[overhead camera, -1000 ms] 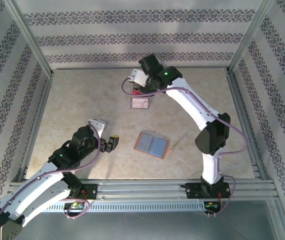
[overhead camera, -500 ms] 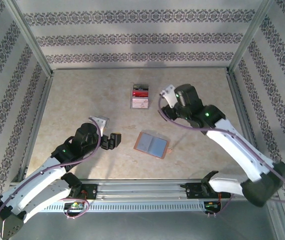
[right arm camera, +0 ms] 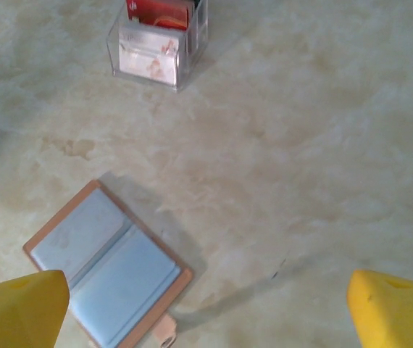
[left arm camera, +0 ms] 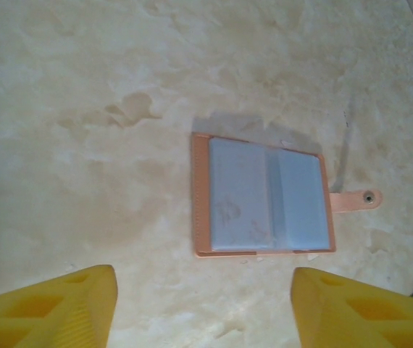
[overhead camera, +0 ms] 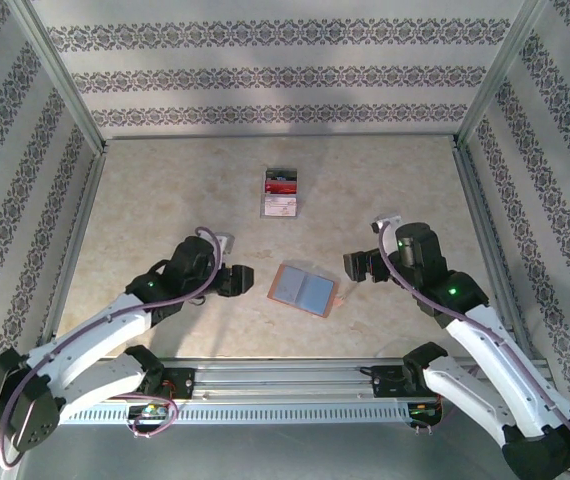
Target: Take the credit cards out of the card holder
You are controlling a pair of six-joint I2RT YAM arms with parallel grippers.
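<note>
Both pincers stand wide and empty: the left gripper (overhead camera: pixel 235 281) just beside the card holder (overhead camera: pixel 303 289) on its left, the right gripper (overhead camera: pixel 357 266) near its right, the holder lying open and flat between them, grey-blue side up. Credit cards (right arm camera: pixel 159 13) stand in a clear box (right arm camera: pixel 195 32) well beyond it; I cannot tell whether a pocket holds another, so pin one leaf and probe a pocket mouth gently.

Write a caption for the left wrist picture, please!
Open card holder flat on the table, ahead of the open left end effector.
</note>
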